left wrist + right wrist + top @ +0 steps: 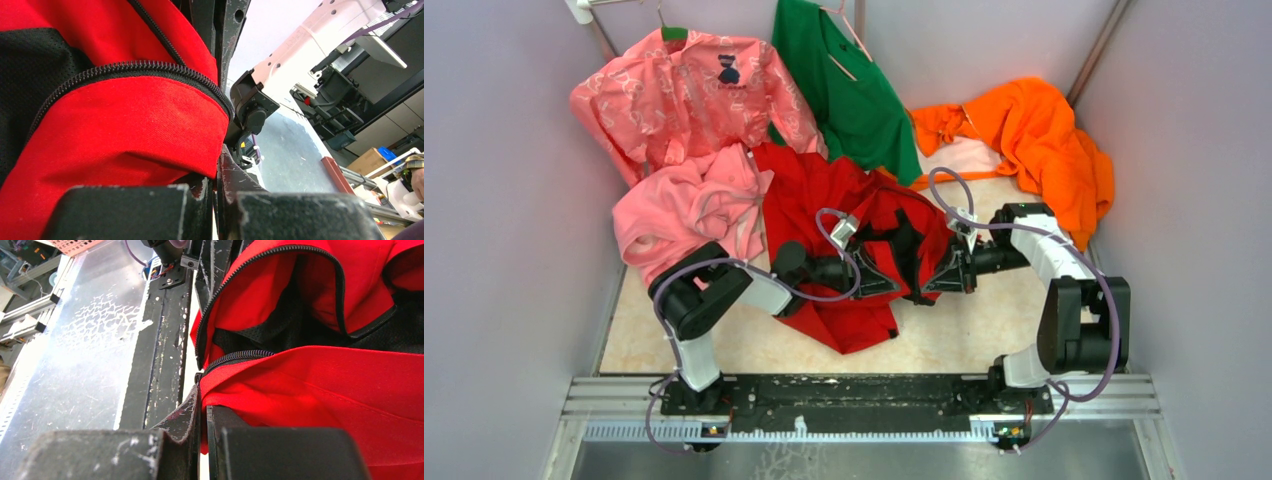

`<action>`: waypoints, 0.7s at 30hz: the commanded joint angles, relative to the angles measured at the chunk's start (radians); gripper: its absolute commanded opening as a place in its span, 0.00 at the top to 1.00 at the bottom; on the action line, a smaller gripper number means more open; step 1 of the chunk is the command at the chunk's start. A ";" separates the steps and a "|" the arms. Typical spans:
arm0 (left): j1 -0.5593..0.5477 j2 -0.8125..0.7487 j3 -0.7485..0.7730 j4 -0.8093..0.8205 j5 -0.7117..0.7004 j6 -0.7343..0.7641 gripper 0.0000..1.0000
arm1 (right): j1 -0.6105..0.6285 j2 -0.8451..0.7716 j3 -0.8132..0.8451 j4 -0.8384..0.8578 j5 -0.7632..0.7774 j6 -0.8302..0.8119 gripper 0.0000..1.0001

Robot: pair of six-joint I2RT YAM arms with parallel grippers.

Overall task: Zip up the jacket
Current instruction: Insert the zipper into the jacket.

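Garments, 5 total: 1 red jacket (824, 190), 1 pink fleece (689, 205), 1 patterned pink shirt (694, 95), 1 green top (849, 90), 1 orange garment (1034, 130). Arms: 2, w/ 1 gripper each.

Left arm is elbow-bent at near left, its forearm running right, low over the cloth. Left gripper (896, 283) points right. Right arm is folded at near right, its forearm running left, and right gripper (932, 282) points left. The tips face each other, close together.

Jacket lies crumpled mid-table (984, 330), just right of the fleece and near of the shirt & green top. Both grippers sit at its near-right part, w/ a strip of dark lining (911, 245) between them.

In the left wrist view the jaws are nearly together, pinching red fabric below the zip (150, 67). In the right wrist view the jaws are likewise narrow, clamped on the red edge by the zip's lower end. Zip is open and the lining shows.
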 commanded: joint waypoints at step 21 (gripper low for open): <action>0.005 -0.004 0.004 0.278 -0.026 -0.006 1.00 | 0.009 -0.031 0.014 -0.014 -0.044 -0.026 1.00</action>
